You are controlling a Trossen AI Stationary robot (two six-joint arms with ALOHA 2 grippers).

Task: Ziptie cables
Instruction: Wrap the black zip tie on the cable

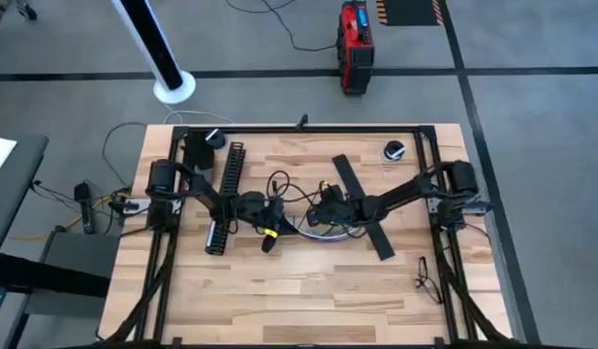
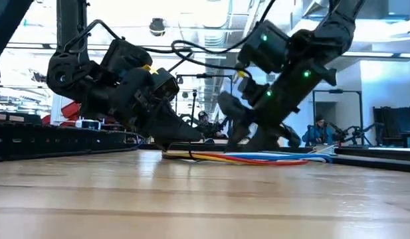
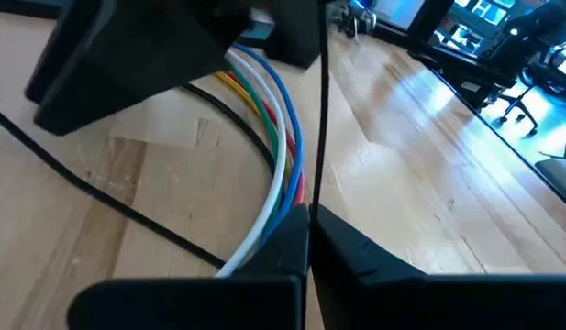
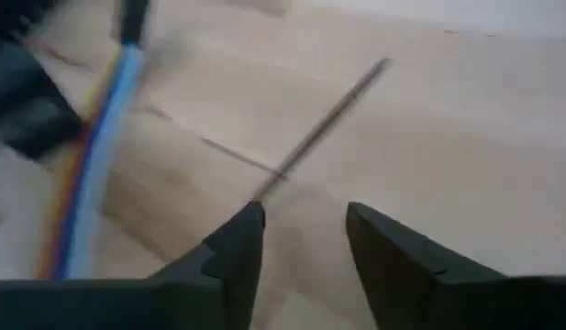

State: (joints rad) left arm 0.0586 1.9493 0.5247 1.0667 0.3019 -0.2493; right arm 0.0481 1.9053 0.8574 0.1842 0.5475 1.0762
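Left gripper (image 3: 305, 243) clamped on cables (image 3: 281, 156) at table (image 1: 308, 291) centre; right gripper (image 4: 301, 238), fingers apart, beside bundle near thin black tie (image 4: 328, 119). Step: tie threading; next move likely needs grasp of tie end.

No readable text, label, brand or number can be made out in any view. Only an unlettered panel of orange and black hazard stripes (image 1: 409, 11) is seen on the floor beyond the desk (image 1: 308, 291).

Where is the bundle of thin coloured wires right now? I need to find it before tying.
In the high view the bundle of thin coloured wires lies mid-table between the left gripper and right gripper.
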